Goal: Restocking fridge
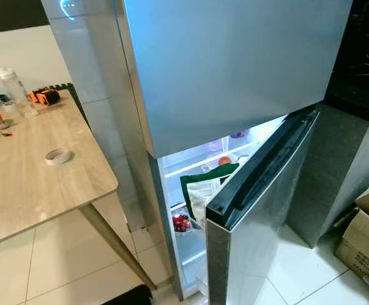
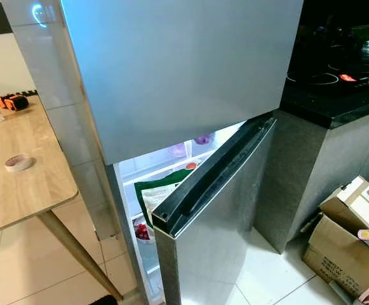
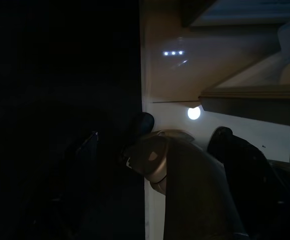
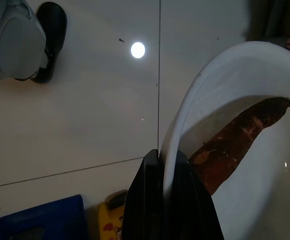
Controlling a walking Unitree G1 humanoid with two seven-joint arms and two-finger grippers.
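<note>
**A:** Fridge (image 1: 235,70) dominates the frame, its silver upper door shut and its lower door (image 1: 260,210) swung partly open toward the robot, edge-on with the black seal uppermost. Where does the load stand?

**B:** Low at the robot's right side. The right gripper (image 4: 167,190) has its black fingers clenched on the rim of a white bowl (image 4: 244,150), one finger either side of the wall. A long reddish-brown root vegetable (image 4: 239,137) lies inside, its long axis running away from the fingers toward the bowl's far rim.

**A:** And the opening?

**B:** Ahead and below eye level, between the wooden bench (image 1: 25,171) on the left and the open door on the right. Lit shelves already hold a green-edged packet (image 1: 206,187) and a tub of red fruit (image 1: 181,222).

**A:** So which arm does the work?

**B:** The right, by all appearances. It has the bowl, yet the door leaf stands on that same side, so the bowl likely has to travel around the door's edge to reach a shelf.

**A:** The left gripper (image 3: 154,145)?

**B:** Hanging in shadow over pale floor tiles; whether its fingers are parted or closed cannot be told.

**A:** Smaller things?

**B:** A tape roll (image 1: 58,155) on the bench, cardboard boxes (image 2: 343,241) by the dark counter.
</note>
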